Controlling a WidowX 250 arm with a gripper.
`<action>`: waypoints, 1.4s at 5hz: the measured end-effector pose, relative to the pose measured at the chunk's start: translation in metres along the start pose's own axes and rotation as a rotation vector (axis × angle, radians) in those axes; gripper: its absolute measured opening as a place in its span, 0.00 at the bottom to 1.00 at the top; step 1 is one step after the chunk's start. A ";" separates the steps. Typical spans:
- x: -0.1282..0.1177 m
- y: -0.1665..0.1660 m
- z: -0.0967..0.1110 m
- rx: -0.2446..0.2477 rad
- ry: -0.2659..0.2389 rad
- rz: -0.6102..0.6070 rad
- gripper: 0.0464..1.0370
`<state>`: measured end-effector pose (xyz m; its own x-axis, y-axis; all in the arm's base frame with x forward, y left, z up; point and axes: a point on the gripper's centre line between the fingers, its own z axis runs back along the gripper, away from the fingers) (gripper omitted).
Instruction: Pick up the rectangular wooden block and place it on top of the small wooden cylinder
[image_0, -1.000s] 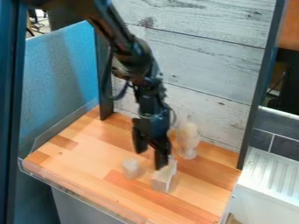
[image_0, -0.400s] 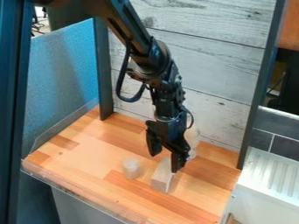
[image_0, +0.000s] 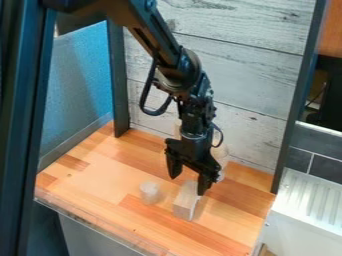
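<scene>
Basically, gripper (image_0: 188, 184) hangs released, fingers apart, nr pale block (image_0: 184, 204) w/ small whitish cyl. (image_0: 149, 192) beside it; pale rounded obj. (image_0: 221, 152) partly hidden behind.

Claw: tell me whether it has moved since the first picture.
Yes, the claw has shifted rightward in the view, closer to the dark post on the right.

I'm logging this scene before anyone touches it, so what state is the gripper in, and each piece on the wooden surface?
Gripper: open, fingers apart, nothing held between them.
Oblong block: resting on the wooden surface, close by one fingertip; contact unclear.
Small pale block: resting on the surface, apart from the gripper.
Pale rounded piece: partly hidden behind the gripper; state unclear.
</scene>
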<state>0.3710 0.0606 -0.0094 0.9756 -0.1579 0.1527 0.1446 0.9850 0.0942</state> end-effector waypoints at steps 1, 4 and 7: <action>0.000 -0.002 0.001 -0.003 0.007 0.026 0.96; -0.012 -0.001 -0.008 0.016 0.073 0.068 0.96; -0.021 -0.007 -0.021 -0.019 0.136 0.081 0.61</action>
<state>0.3531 0.0583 -0.0343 0.9974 -0.0685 0.0239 0.0668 0.9955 0.0677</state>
